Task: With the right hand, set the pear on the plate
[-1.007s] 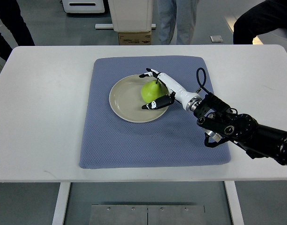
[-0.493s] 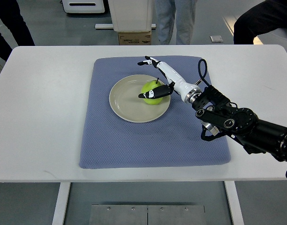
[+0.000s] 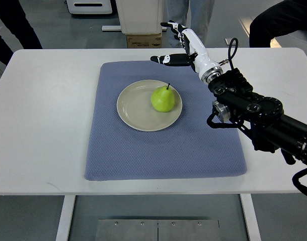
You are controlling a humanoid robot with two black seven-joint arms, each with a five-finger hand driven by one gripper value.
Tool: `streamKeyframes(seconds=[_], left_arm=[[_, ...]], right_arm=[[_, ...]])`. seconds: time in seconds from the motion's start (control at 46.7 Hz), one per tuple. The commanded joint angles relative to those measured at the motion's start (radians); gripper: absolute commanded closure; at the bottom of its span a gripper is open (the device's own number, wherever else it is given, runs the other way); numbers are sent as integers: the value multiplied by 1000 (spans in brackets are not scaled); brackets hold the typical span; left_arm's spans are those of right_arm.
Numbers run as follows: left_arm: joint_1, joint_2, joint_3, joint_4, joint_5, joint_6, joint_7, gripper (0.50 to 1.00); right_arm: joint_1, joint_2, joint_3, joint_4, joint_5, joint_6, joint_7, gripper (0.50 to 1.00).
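Your pear (image 3: 163,99) sits on the plate (image 3: 133,108), stem up, resting toward the plate's three o'clock side and not touching anything else. The plate lies on the blue mat (image 3: 163,150), a little above the mat's middle, and the mat covers the centre of the white table (image 3: 43,125).

Your right hand (image 3: 181,46) is up at about one o'clock from the pear, well apart from it, over the far edge of the mat where it meets the table's back edge. Its fingers (image 3: 169,24) are spread wide, thumb pointing out toward nine o'clock, and it has hold of nothing. The white forearm runs down to the black arm (image 3: 254,113), which comes in from the picture's right edge at about four o'clock and crosses the mat's right border.

Beyond the table at twelve o'clock you have a cardboard box (image 3: 143,40) on the floor under a white stand, with a person's legs (image 3: 191,17) just beside it. Dark-clothed people show at the top left and top right corners.
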Motion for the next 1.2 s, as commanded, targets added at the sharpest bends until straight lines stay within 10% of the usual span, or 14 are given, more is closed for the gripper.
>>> streamKeyframes(seconds=[0.0, 0.214, 0.771, 1.178], left_arm=[[0, 0, 0, 0, 0, 0, 0, 500], [0, 0, 0, 0, 0, 0, 0, 500], [0, 0, 0, 0, 0, 0, 0, 500], [0, 0, 0, 0, 0, 0, 0, 500]], right_arm=[[-2, -22, 21, 0, 8, 0, 9, 500], [-28, -36, 22, 2, 8, 0, 141, 500], [-144, -121, 197, -16, 216, 107, 141, 500], [-186, -122, 489, -142, 500, 277, -40, 500]])
